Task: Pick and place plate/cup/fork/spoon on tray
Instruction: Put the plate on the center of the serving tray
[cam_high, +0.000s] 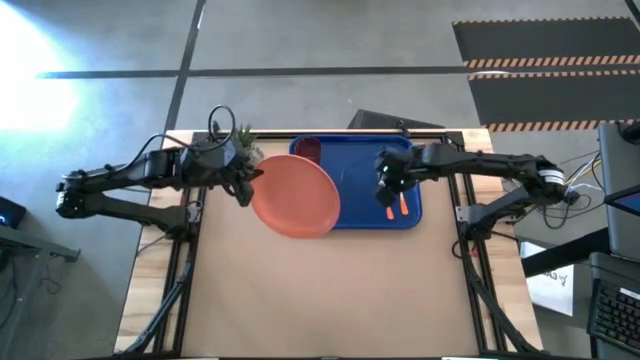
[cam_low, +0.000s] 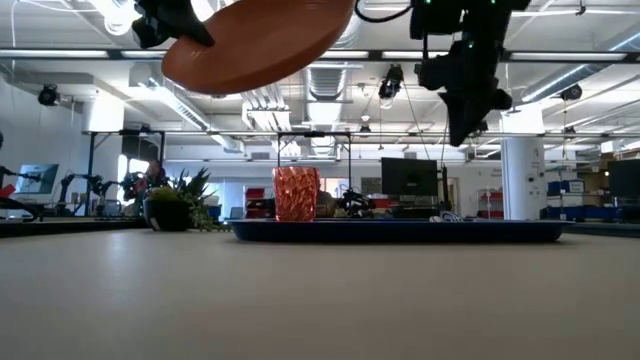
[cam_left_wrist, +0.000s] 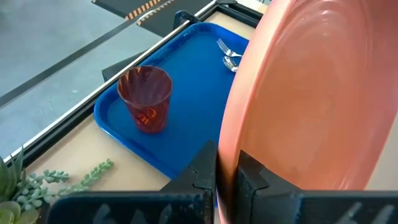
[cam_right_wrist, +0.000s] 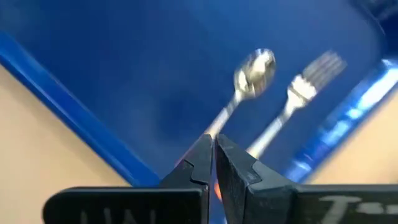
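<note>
My left gripper (cam_high: 245, 183) is shut on the salmon-orange plate (cam_high: 296, 196), held high over the left part of the blue tray (cam_high: 358, 150). The plate also shows in the low view (cam_low: 255, 40). The dark-red cup (cam_low: 296, 193) stands upright on the tray's far left corner. The spoon (cam_right_wrist: 252, 71) and the fork (cam_right_wrist: 311, 74) lie side by side on the tray's right part. My right gripper (cam_high: 385, 190) is shut and empty above their orange handles (cam_high: 395, 208), fingers pointing down (cam_low: 465, 110). My left gripper pinches the plate's left rim (cam_left_wrist: 231, 146) between its two fingers, one finger on each face. The fingers come about level from the table's left side. The plate is lifted clear of table and tray and sits tilted in the hold.
A small green potted plant (cam_low: 175, 205) stands on the table just left of the tray's far left corner, close to my left gripper. The near half of the wooden table (cam_high: 320, 290) is bare.
</note>
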